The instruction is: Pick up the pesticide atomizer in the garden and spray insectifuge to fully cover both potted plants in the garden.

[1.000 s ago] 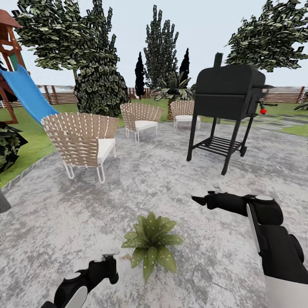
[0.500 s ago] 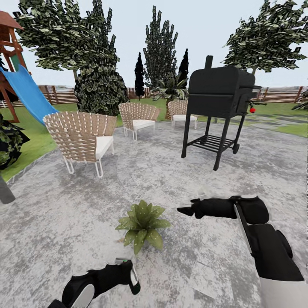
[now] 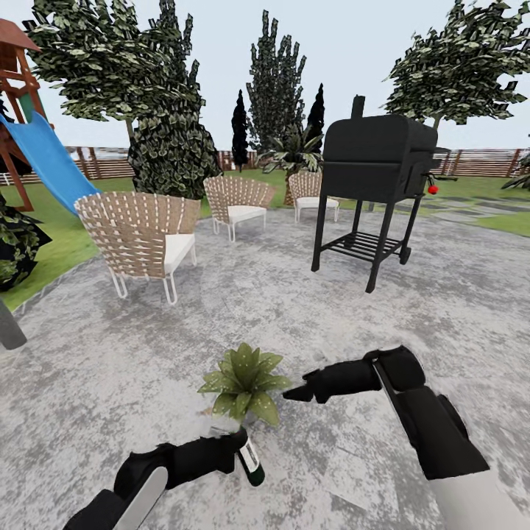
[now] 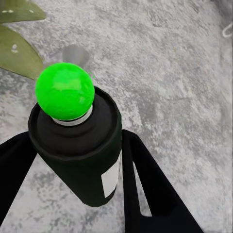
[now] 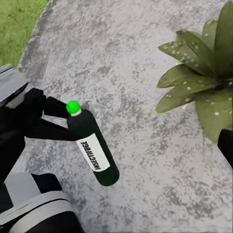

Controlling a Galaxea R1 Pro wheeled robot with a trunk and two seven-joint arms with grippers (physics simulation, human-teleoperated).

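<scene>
One potted plant (image 3: 243, 381), a low rosette of broad spotted leaves, stands on the grey stone paving; its leaves also show in the right wrist view (image 5: 204, 87). My left gripper (image 3: 232, 446) is shut on the pesticide atomizer (image 3: 251, 461), a dark bottle with a white label band and a bright green head, held just in front of the plant. The left wrist view has the bottle (image 4: 80, 155) between both fingers (image 4: 145, 184). In the right wrist view the atomizer (image 5: 94, 150) hangs tilted over the paving. My right gripper (image 3: 293, 393) hovers open beside the plant's right side.
Three wicker chairs (image 3: 143, 239) and a black grill (image 3: 379, 165) stand farther back on the paving (image 3: 110, 383). A blue slide (image 3: 44, 158) and lawn lie to the left. Dark trees and a brown slat fence (image 3: 486, 162) ring the garden.
My left arm has swung right and up, bringing the atomizer into the head view just below the plant. My right gripper has dropped and moved left toward the plant.
</scene>
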